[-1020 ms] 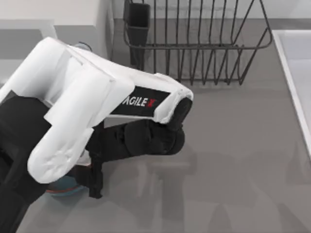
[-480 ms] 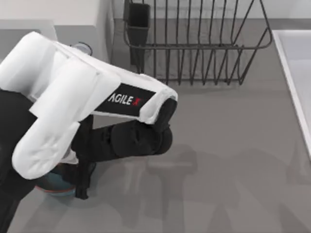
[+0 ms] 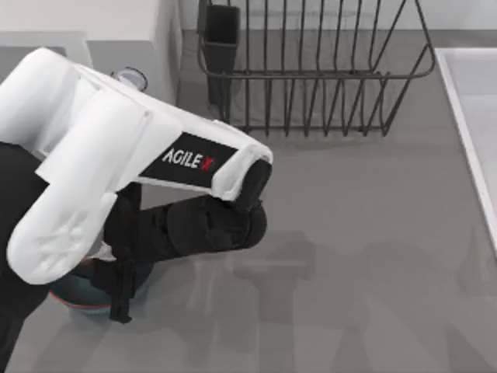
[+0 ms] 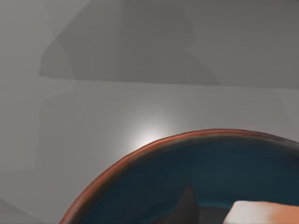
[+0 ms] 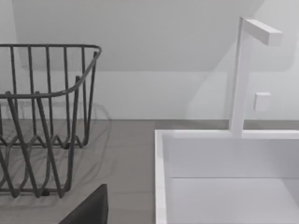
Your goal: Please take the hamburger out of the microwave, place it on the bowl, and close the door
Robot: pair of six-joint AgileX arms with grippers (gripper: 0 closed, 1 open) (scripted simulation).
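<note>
My left arm reaches over the table's front left, and its gripper [image 3: 120,301] hangs over the blue bowl [image 3: 71,298], which pokes out from under the arm. In the left wrist view the bowl's reddish rim [image 4: 140,151] curves around its dark teal inside. Just above that inside sits the tan and white hamburger [image 4: 261,212], with the gripper shut on it. The microwave [image 3: 116,23] stands at the back left, one silver knob [image 3: 129,78] showing. A white edge of the door [image 3: 43,36] shows beside it. A dark part of my right gripper [image 5: 88,210] shows in the right wrist view.
A dark wire dish rack [image 3: 311,70] stands at the back centre, also seen as the rack [image 5: 42,116] from the right wrist. A white sink [image 3: 474,124] with a faucet [image 5: 243,74] lies along the right edge. Bare grey table [image 3: 365,272] spreads between them.
My left arm has swung left and toward the front, carrying its gripper from beside the bowl's right edge to over the bowl.
</note>
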